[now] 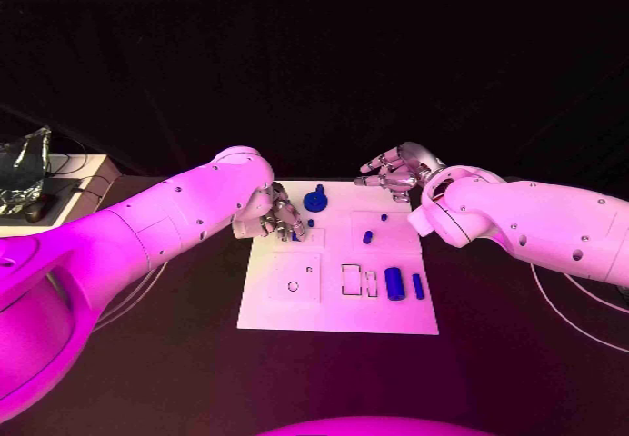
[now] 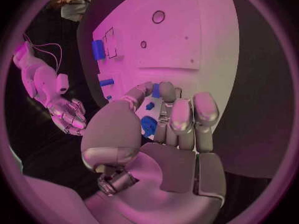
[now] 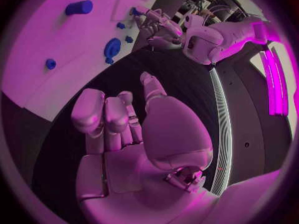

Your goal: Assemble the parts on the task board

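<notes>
At the middle of the black bench we see the white rectangular task board, with no readable writing. Lower right on it, a blue cylinder part lies with its long axis running up-down. The left hand hovers over the board's upper left, fingers curled, holding a blue part. The right hand, upper right, is partly curled and empty.

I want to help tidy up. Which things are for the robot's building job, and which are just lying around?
For the job:
task board
round blue part
big blue cylinder
slim blue bar
small blue pegs

Just lying around:
crinkly silver thing
pale box beneath it
</notes>
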You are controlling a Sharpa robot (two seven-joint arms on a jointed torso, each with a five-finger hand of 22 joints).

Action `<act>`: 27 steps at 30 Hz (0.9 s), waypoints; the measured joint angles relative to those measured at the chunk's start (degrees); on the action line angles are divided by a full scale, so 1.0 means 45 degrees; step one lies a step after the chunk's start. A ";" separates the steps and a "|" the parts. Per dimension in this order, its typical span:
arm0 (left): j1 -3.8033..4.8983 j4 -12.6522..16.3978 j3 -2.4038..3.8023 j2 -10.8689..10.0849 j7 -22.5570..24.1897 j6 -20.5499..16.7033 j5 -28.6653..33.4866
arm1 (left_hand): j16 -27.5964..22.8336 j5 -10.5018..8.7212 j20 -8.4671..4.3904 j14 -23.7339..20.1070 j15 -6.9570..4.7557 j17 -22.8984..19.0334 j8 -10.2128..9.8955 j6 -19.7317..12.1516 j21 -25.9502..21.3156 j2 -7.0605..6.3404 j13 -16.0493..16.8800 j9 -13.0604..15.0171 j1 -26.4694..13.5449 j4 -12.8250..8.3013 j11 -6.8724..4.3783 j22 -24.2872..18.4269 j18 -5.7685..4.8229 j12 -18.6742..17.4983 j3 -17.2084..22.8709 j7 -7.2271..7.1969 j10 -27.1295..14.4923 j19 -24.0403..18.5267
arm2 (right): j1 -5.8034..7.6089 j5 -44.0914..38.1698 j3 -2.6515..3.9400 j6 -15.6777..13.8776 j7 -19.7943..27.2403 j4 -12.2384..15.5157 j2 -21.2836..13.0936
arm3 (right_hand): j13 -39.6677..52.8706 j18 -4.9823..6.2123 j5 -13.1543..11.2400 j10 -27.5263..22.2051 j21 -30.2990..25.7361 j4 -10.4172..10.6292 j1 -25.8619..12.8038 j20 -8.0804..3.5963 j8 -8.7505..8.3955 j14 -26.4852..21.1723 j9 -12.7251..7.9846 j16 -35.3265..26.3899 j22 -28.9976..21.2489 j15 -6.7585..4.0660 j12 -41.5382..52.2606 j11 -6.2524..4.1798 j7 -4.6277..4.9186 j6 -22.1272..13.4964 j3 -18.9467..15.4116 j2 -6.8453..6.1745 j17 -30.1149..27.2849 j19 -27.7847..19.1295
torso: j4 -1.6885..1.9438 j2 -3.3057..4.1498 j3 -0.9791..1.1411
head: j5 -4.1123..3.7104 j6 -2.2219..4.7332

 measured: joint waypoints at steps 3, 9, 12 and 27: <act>0.0000 -0.0026 0.0000 0.0013 0.0000 0.0000 0.0018 | 0.0000 0.0000 0.0000 0.0000 0.0000 0.0000 -0.0002 0.0003 -0.0061 0.0000 0.0020 0.0000 0.0000 -0.0019 0.0000 -0.0001 0.0001 0.0000 -0.0028 0.0001 0.0000 0.0000 | 0.0000 -0.0001 -0.0001 0.0001 0.0000 0.0001 0.0000 | 0.0000 0.0000 0.0000 0.0000 0.0000 0.0000 0.0000 0.0000 0.0000 0.0000 0.0000 0.0000 -0.0001 0.0000 0.0000 0.0000 -0.0003 -0.0002 0.0000 0.0000 0.0000 0.0000 | 0.0000 0.0000 0.0000 | 0.0009 -0.0001; 0.0002 -0.0077 -0.0005 0.0028 -0.0013 -0.0009 0.0089 | 0.0000 -0.0001 0.0047 -0.0001 0.0000 0.0026 -0.0064 0.0104 -0.0112 0.0338 0.0062 -0.0001 0.0197 0.0361 0.0001 -0.0001 -0.0002 0.0000 -0.1049 -0.0024 -0.0011 0.0046 | 0.0000 -0.0003 -0.0006 0.0002 -0.0001 0.0005 0.0000 | 0.0000 -0.0001 0.0000 0.0002 0.0000 0.0000 0.0000 0.0000 0.0000 0.0000 0.0000 0.0000 -0.0001 0.0000 0.0000 0.0002 -0.0021 -0.0018 0.0000 0.0000 0.0000 0.0000 | -0.0001 0.0000 0.0000 | 0.0020 -0.0013; -0.0007 -0.0086 -0.0009 0.0037 -0.0017 -0.0018 0.0125 | 0.0000 -0.0001 0.0046 -0.0001 0.0000 0.0026 -0.0062 0.0175 -0.0112 0.0555 0.0076 0.0000 0.0417 0.0589 0.0018 -0.0001 -0.0002 0.0000 -0.1538 -0.0078 -0.0036 0.0046 | 0.0000 -0.0003 -0.0005 0.0002 -0.0001 0.0007 -0.0004 | 0.0000 -0.0001 0.0000 0.0002 0.0000 0.0000 0.0000 0.0000 0.0000 0.0000 0.0000 0.0000 -0.0002 0.0000 0.0000 0.0003 -0.0021 -0.0018 0.0000 0.0000 0.0000 0.0000 | -0.0001 -0.0002 0.0000 | 0.0021 -0.0022; -0.0027 -0.0099 -0.0022 0.0031 -0.0025 -0.0110 0.0226 | 0.0000 -0.0006 -0.0001 -0.0002 -0.0002 0.0012 0.0140 0.0985 -0.0222 0.1442 0.0117 0.1033 0.1269 0.1718 -0.0132 -0.0002 -0.0001 0.0000 -0.4476 -0.0771 -0.0120 0.0092 | 0.0000 -0.0006 -0.0003 0.0004 -0.0001 0.0013 -0.0021 | -0.0023 -0.0001 0.0000 0.0021 0.0000 0.0000 0.0000 0.0000 0.0000 0.0000 0.0000 -0.0050 -0.0004 0.0000 0.0000 0.0022 0.0018 -0.0049 0.0000 0.0000 0.0001 0.0000 | -0.0004 -0.0006 -0.0002 | 0.0020 -0.0024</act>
